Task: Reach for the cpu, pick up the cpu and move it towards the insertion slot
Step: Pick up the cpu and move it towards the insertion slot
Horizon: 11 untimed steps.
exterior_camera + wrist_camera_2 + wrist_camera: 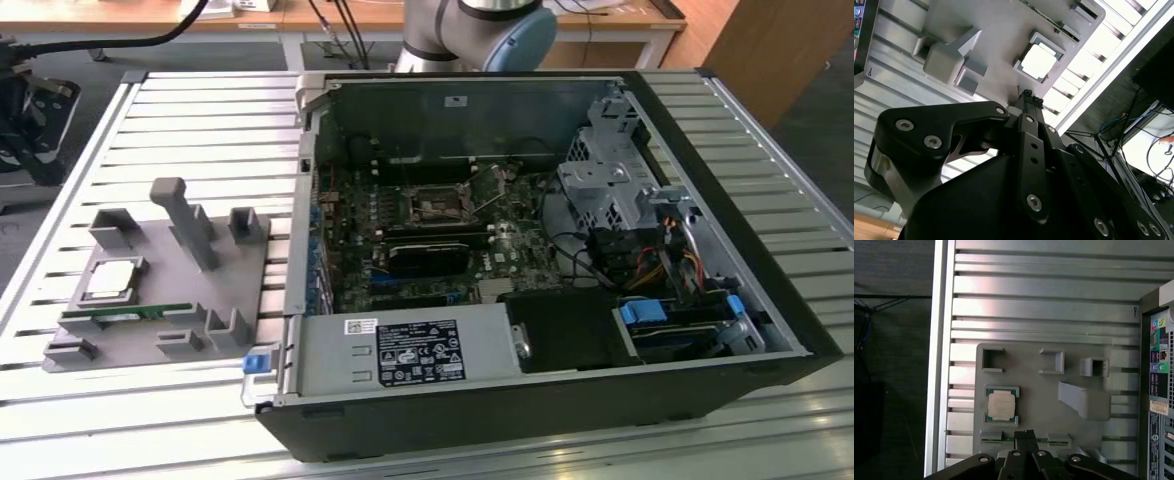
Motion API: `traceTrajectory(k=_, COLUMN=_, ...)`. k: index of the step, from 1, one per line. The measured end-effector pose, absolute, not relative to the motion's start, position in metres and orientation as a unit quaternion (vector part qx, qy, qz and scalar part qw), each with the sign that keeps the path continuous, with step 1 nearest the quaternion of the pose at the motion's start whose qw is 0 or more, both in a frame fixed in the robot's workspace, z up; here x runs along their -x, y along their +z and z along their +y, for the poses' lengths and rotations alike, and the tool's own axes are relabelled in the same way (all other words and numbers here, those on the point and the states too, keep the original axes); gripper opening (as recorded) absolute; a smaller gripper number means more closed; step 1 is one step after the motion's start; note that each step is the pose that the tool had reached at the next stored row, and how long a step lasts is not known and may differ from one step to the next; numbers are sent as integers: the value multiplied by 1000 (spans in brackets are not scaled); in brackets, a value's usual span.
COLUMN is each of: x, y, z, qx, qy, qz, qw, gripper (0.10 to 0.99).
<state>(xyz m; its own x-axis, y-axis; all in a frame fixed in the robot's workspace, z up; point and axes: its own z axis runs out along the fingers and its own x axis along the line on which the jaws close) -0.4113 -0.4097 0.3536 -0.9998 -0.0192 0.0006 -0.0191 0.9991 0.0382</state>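
The slatted alu bench (200,120) is carrying everything. The open PC case (534,425) is lying on its side w/ the panel off, so the green circuit board (497,252) is facing up, reachable from above. On the exterior view's left, just beside the case, a grey fixture tray (127,345) is sitting on the bench. Its raised walls are prob. holding parts in known spots.

In the first wrist view the gripper (1025,434) is hovering over the tray edge by the memory stick (127,314), its fingers pressing together w/ nothing between them.

The cpu (1001,405) is lying flat in its framed pocket, metal top up, near the gripper tips but apart from them. So I'm judging the reach as begun, w/ no contact yet.

The insertion slot (435,205) is sitting mid-board inside the case, well apart from the cpu.
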Motion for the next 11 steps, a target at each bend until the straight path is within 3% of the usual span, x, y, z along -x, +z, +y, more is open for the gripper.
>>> traceTrajectory(k=7, x=420, y=342, z=-413, qx=-10, qy=-19, qz=-1000, qw=0, gripper=114)
traceTrajectory(k=9, x=421, y=339, z=-413, qx=-10, qy=-19, qz=-1000, qw=1, gripper=235)
traceTrajectory(k=10, x=421, y=337, z=-414, qx=-10, qy=-19, qz=-1000, qw=1, gripper=235)
traceTrajectory(k=11, x=422, y=335, z=-414, qx=-10, qy=-19, qz=-1000, qw=1, gripper=294)
